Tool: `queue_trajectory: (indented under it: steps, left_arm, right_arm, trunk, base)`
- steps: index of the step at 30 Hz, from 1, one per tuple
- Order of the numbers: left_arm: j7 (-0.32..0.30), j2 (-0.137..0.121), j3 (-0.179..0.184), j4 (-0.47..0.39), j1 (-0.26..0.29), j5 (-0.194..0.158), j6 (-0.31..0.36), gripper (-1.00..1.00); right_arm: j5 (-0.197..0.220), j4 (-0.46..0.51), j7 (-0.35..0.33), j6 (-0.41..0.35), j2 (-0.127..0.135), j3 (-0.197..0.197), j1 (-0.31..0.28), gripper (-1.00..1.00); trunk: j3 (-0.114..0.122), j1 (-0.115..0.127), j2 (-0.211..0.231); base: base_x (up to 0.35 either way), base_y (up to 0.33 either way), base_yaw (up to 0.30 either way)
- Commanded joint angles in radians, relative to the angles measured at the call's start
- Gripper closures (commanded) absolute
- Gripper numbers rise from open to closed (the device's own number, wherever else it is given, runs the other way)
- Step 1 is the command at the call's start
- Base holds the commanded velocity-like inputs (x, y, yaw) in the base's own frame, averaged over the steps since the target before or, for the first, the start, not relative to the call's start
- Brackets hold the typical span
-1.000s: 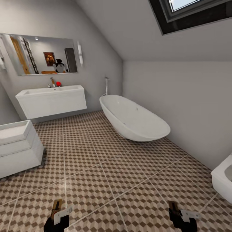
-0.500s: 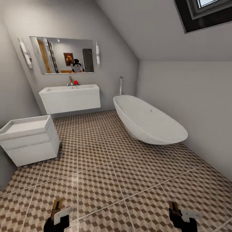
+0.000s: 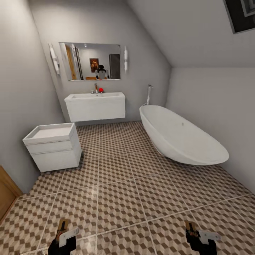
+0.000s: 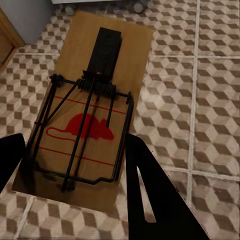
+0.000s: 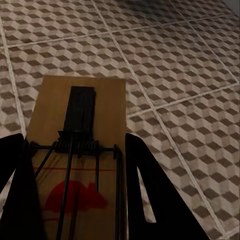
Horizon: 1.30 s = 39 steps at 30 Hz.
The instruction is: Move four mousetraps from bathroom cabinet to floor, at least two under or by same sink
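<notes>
Each of my grippers holds a mousetrap above the bathroom floor [image 3: 120, 198], at the near edge of the head view. My left gripper [image 3: 63, 236] is shut on a brown wooden mousetrap [image 3: 62, 225]. In the left wrist view that mousetrap [image 4: 95, 115] shows a red mouse print and dark wire, clamped between the black fingers [image 4: 150, 195]. My right gripper [image 3: 198, 238] is shut on a second mousetrap [image 3: 191, 226], which the right wrist view shows as a board [image 5: 77, 160] between the fingers [image 5: 145, 195]. The bathroom sink [image 3: 95, 106] hangs on the far wall under a mirror. The orange-brown wood [image 3: 5, 193] at the left edge is a door, not the cabinet.
A white oval bathtub [image 3: 184, 138] fills the right side along the sloped wall. A small white drawer unit [image 3: 53, 147] stands against the left wall, between me and the sink. Open tiled floor stretches from my grippers to the sink.
The whole view has swung left, so the sink, tub and drawer unit sit further right in the picture and the wooden edge has come in. Both grippers keep their traps.
</notes>
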<state>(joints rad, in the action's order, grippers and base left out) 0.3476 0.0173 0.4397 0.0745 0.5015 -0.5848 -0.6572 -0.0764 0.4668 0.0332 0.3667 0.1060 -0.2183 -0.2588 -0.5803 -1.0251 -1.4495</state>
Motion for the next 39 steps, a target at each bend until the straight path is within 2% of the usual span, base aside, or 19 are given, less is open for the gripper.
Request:
queue_trajectory:
  steps: [1, 10, 24, 39]
  left_arm:
    - [0.007, 0.001, 0.007, 0.004, 0.002, 0.002, -0.002, 1.0]
    - [0.007, 0.001, 0.007, 0.004, 0.002, 0.002, -0.002, 1.0]
    - [0.007, 0.001, 0.007, 0.004, 0.002, 0.002, -0.002, 1.0]
    - [0.007, 0.001, 0.007, 0.004, 0.002, 0.002, -0.002, 1.0]
  right_arm:
    - [-0.005, 0.0, 0.001, 0.003, 0.0, -0.003, 0.0, 1.0]
    - [-0.006, 0.0, 0.001, 0.003, 0.0, -0.003, 0.0, 1.0]
    - [-0.006, 0.0, 0.001, 0.003, 0.0, -0.003, 0.0, 1.0]
    - [-0.006, 0.0, 0.001, 0.003, 0.0, -0.003, 0.0, 1.0]
  trunk:
    - [-0.001, 0.0, -0.001]
    - [-0.001, 0.0, -0.001]
    - [-0.001, 0.0, -0.001]
    - [0.004, 0.0, -0.001]
  base:
    - [0.0, 0.0, 0.285]
    - [0.0, 0.0, 0.238]
    - [0.0, 0.0, 0.118]
    - [0.0, 0.0, 0.204]
